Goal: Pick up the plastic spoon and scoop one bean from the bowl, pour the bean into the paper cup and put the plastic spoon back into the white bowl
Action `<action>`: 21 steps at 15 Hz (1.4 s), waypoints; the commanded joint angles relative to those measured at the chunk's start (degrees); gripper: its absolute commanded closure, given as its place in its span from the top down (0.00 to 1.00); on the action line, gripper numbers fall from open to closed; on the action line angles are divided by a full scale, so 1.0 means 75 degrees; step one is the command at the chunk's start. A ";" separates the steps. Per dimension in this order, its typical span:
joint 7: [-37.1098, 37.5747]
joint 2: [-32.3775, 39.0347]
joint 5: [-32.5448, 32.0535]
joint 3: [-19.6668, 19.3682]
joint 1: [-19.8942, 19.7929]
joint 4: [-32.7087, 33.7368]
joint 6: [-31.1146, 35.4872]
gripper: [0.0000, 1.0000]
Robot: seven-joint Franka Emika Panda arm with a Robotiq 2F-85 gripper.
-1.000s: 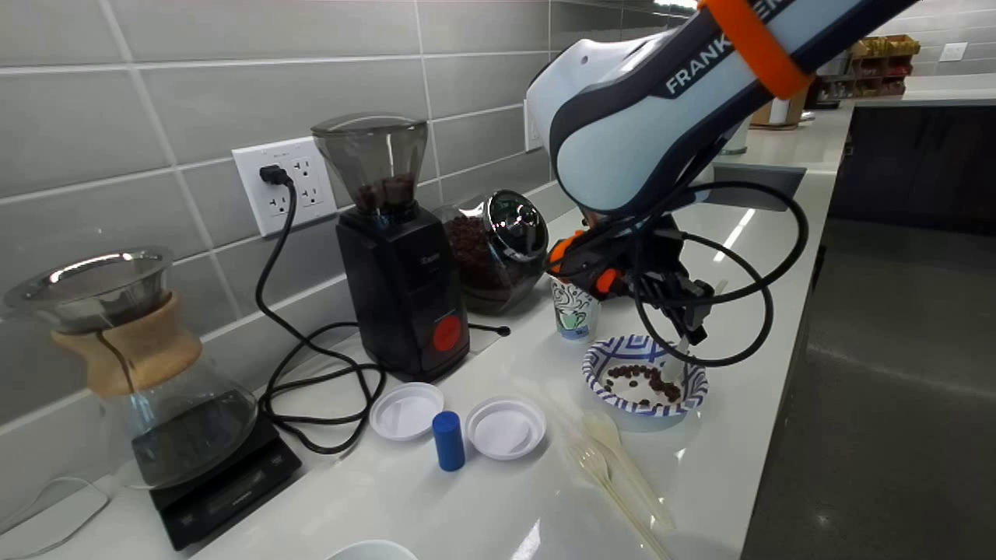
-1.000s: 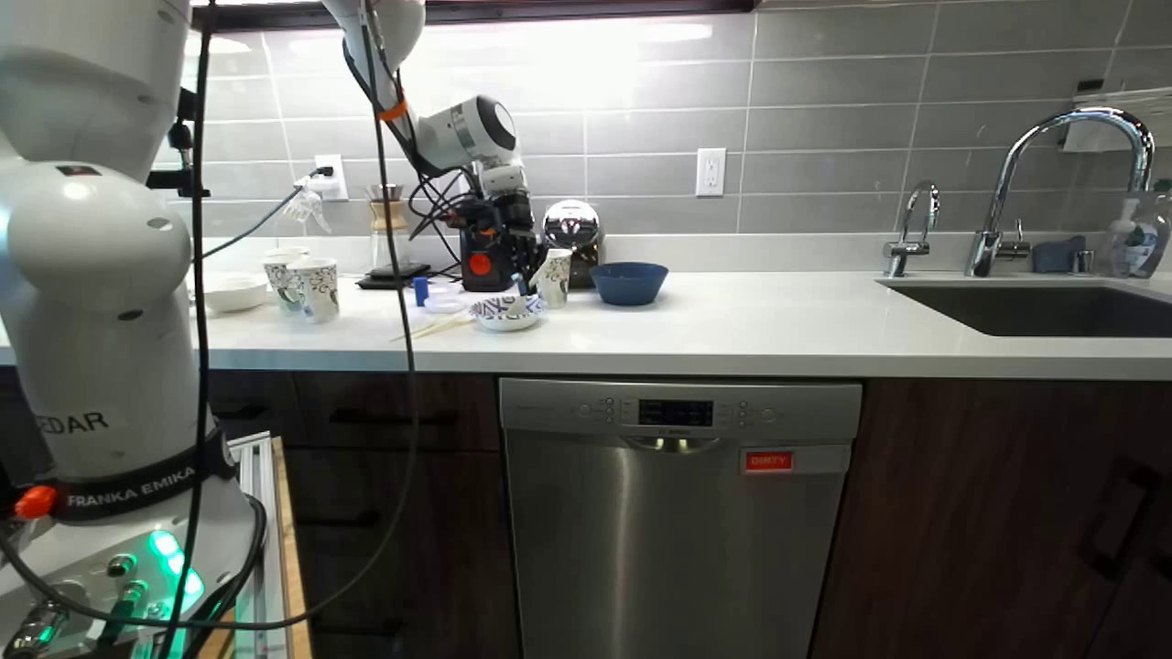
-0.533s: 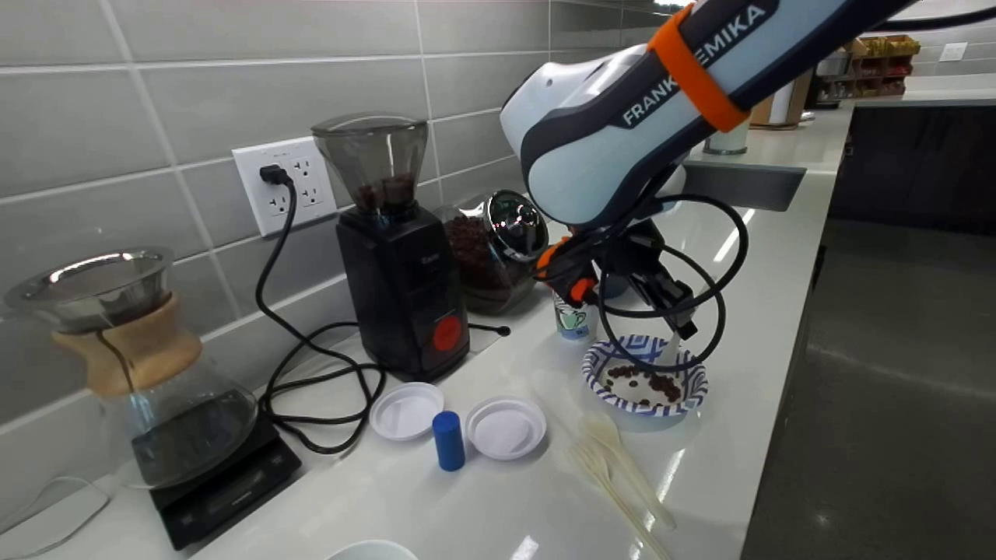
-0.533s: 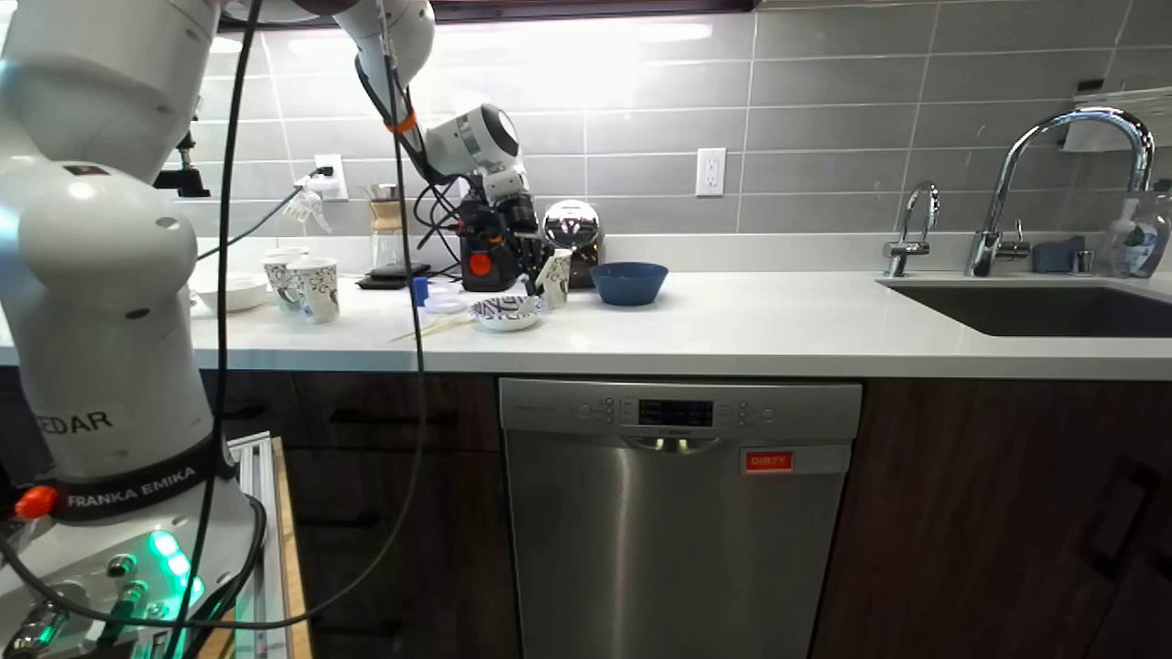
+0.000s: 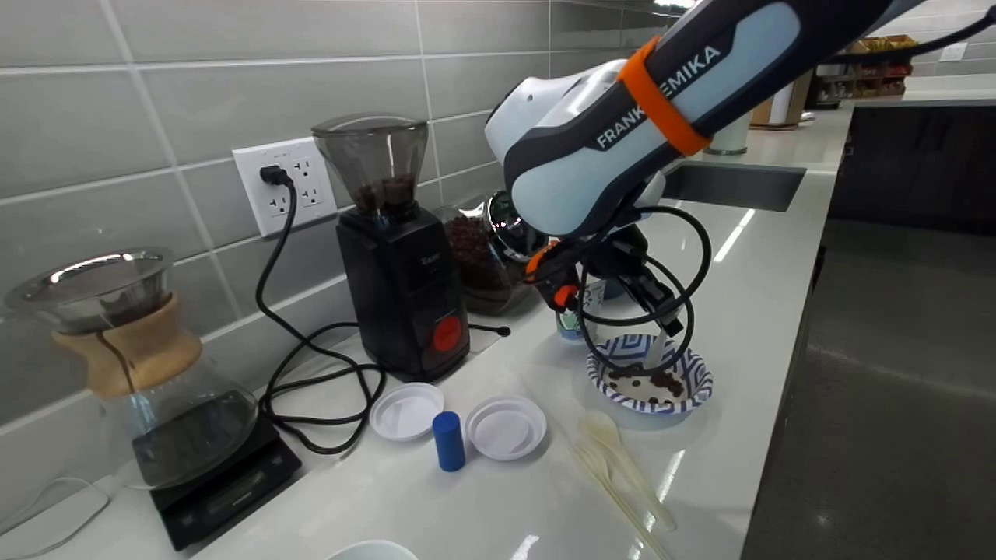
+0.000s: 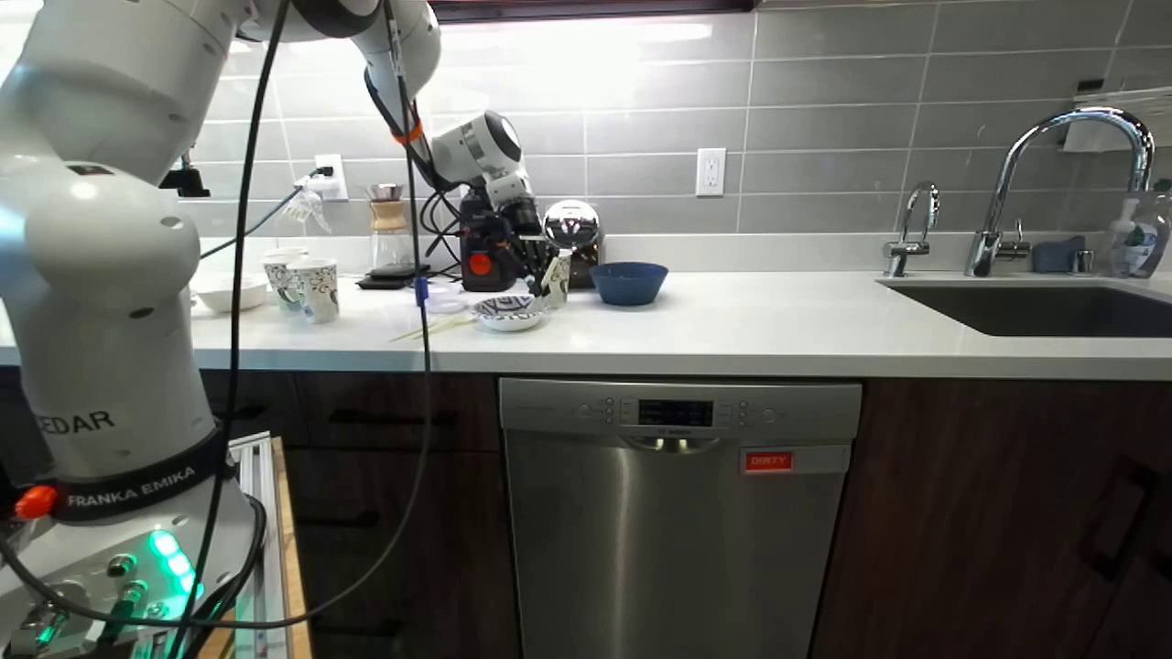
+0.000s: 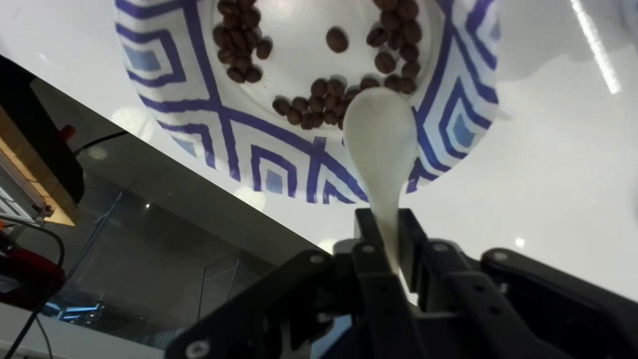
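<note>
A grey tiled wall (image 6: 659, 119) rose behind the white countertop (image 6: 778, 320). Over the countertop, in both exterior views, reached the Franka Panda arm (image 5: 591, 167), bent downward at the wrist. A black coffee grinder (image 5: 405, 288) stood upright near the wall, with a bean-filled glass jar (image 5: 476, 260) just beside it. The Robotiq gripper (image 7: 386, 219) slanted down near the rim of the blue-and-white patterned bowl (image 7: 274, 169). In an exterior view the navy-blue bowl (image 6: 629, 288) sat near the white paper cup (image 6: 560, 276), the two apart; the cup stood upright, close to the patterned bowl and partly covered by the gripper. The fingers were closed on the handle of the plastic spoon (image 7: 381, 134), and its scoop end reached down over the inside of the patterned bowl. Two white plastic lids (image 5: 506, 428) lay flat on the countertop, a small blue cylinder (image 5: 449, 441) upright between them. Roasted coffee beans (image 7: 316, 103) lay bunched inside the patterned bowl, one alone nearer the middle. In the wrist view the spoon overlapped some; whether it touched them I could not tell.
</note>
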 commanded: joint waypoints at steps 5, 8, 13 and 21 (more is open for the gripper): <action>-0.0383 0.0197 0.0046 0.0080 -0.0057 0.0192 0.0855 0.03; -0.0790 0.0140 -0.0002 0.0051 -0.0076 0.0089 0.1228 0.03; -0.1116 0.0036 -0.0023 -0.0032 -0.0104 -0.0060 0.1571 0.03; -0.1700 -0.0461 0.0166 -0.0033 -0.0475 -0.0814 0.2464 0.03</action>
